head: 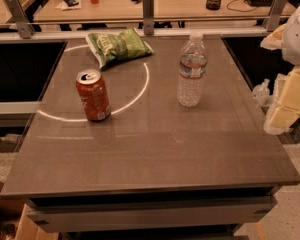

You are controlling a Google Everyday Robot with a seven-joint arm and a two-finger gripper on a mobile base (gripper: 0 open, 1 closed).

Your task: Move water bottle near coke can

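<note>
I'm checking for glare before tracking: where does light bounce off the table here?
Camera view: a bright arc of glare curves on the table from the chip bag round to the coke can, left of the water bottle; warm dim light; the gripper hangs at the right edge.

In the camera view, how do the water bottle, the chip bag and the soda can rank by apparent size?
1-2. Clear ribbed plastic water bottle and crumpled green chip bag: alike; bottle taller, bag wider.
3. Red-orange aluminium coke can, though nearest.
The robot's hand is at the right edge.
</note>
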